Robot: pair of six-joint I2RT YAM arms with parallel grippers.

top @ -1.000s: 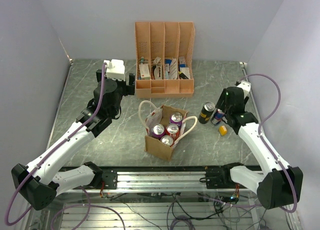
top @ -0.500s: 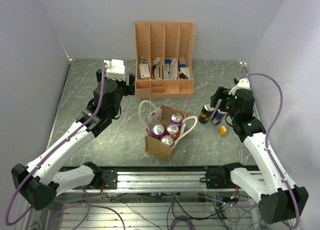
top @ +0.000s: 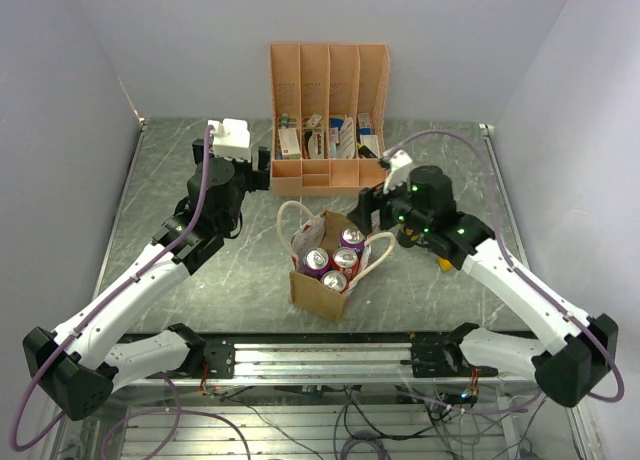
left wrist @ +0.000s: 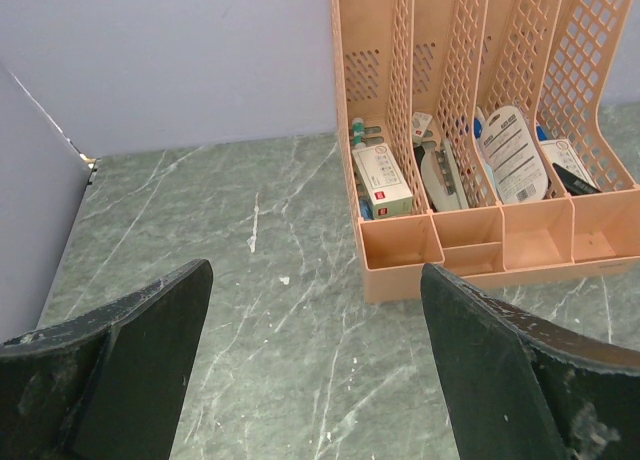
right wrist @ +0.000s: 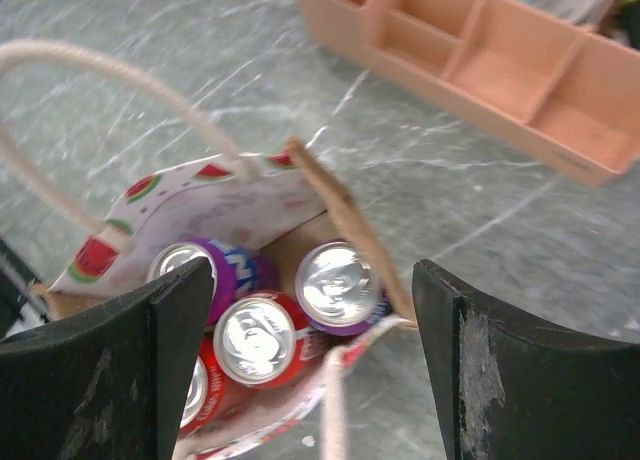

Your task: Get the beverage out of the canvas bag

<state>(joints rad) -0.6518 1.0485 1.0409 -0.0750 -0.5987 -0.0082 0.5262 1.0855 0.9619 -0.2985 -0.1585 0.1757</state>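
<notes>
Grey-green marbled table (top: pixel 250 275) with pale walls on three sides. The right arm reaches in over the canvas bag (top: pixel 322 292), elbow bent, wrist tipped down, so that the right gripper (right wrist: pixel 312 270) hangs above the bag's open mouth at its far right corner. Its fingers (right wrist: pixel 180 320) are spread wide and touch nothing. The left arm stretches forward to the far left of the bag. The left gripper (left wrist: pixel 315 275) is high over bare stone, its jaws also spread wide and holding nothing. It faces the orange-pink file organizer (left wrist: pixel 480 250), which stands behind the bag against the back wall with small packets in its slots.

The bag stands upright, tan-brown and boxy, with a watermelon-print lining (right wrist: pixel 190 205) and two cream rope handles (top: pixel 285 225) looping out to either side. Four beverage cans (top: pixel 346 257) stand packed upright inside it, silver tops up, some purple and some red.
</notes>
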